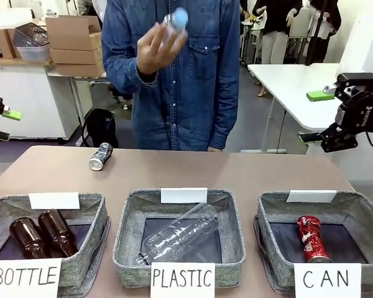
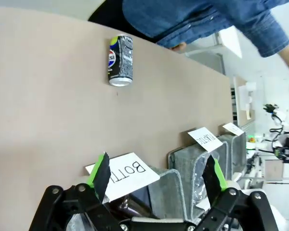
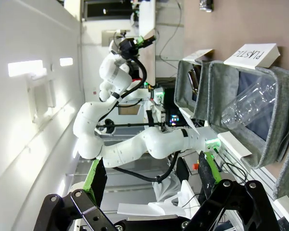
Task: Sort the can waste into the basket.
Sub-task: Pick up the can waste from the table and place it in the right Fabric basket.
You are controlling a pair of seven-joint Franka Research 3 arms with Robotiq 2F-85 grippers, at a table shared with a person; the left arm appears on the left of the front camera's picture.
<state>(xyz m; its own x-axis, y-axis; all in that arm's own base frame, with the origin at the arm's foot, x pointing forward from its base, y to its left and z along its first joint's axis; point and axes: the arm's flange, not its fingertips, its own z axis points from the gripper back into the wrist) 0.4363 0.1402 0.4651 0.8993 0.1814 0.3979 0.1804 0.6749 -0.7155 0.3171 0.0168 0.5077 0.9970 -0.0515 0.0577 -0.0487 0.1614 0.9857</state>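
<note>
1. Can waste, taken from the fingers outward: the left gripper [image 2: 158, 168] has its green-padded jaws spread wide and holds nothing. It hangs at the left side of the table [image 1: 236, 171], with the BOTTLE basket [image 1: 6, 203] beneath its fingers.
2. Farther out across the bare tabletop, the dark can [image 2: 120, 61] lies on its side. Its silver end faces back toward the gripper, and its long axis runs roughly near to far.
3. In the front view this dark can sits at the far left of the table, apart from every basket.
4. The right gripper [image 1: 314, 117], also wide open and empty, is raised at the far right, well apart from the dark can. The left arm looks the nearer one.
5. The red can [image 1: 311, 239] already lies in the CAN basket [image 1: 360, 208] at the near right, so the dark can has to cross the table to join it.
</note>
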